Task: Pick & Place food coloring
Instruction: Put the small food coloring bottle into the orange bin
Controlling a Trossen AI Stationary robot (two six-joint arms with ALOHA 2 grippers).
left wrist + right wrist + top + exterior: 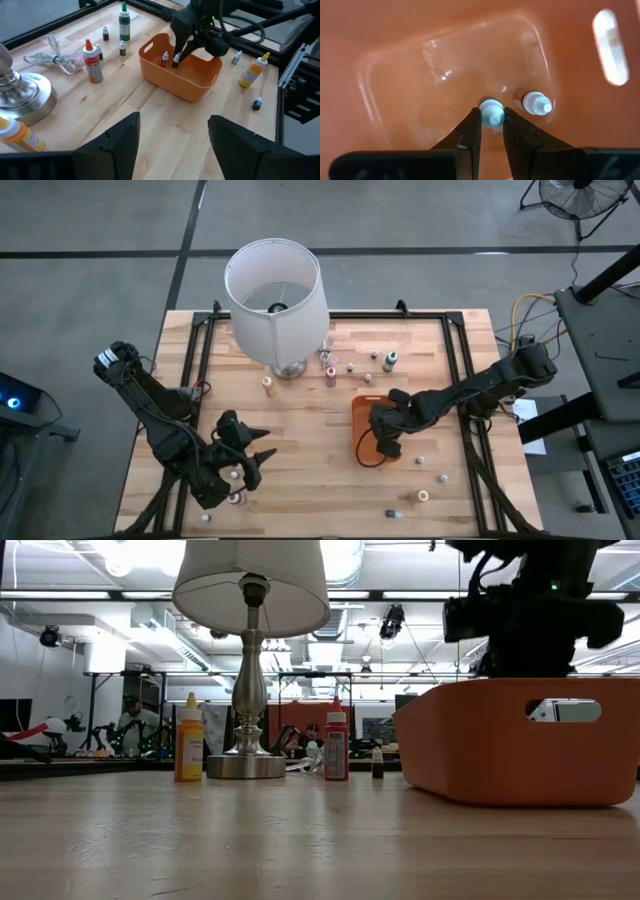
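Observation:
The food coloring bottles are tiny, with white caps. Most are scattered over the wooden table [300, 420]. My right gripper [491, 125] reaches down into the orange tray [366, 412] and is shut on a white-capped bottle [491, 111]. A second bottle [535, 103] stands upright on the tray floor beside it. The left wrist view shows both bottles inside the tray [192, 82]: the held one [176, 61] and the red one [165, 59]. My left gripper [172, 132] is open and holds nothing. It hovers near the table's near left corner [245, 458]. My right gripper pinches the bottle at its cap and neck [491, 118] between the two fingertips. It comes from above, pointing down into the tray. The bottle is upright, low inside the tray. I cannot tell whether its base touches the tray floor.
A lamp with a big white shade [275, 290] and metal base [20, 92] stands at the far left. Bottles stand near it: a red [330, 375], a yellow [268, 383] and a green one [390, 360]. More bottles [236, 498] lie right of the tray [424, 496] and by my left gripper.

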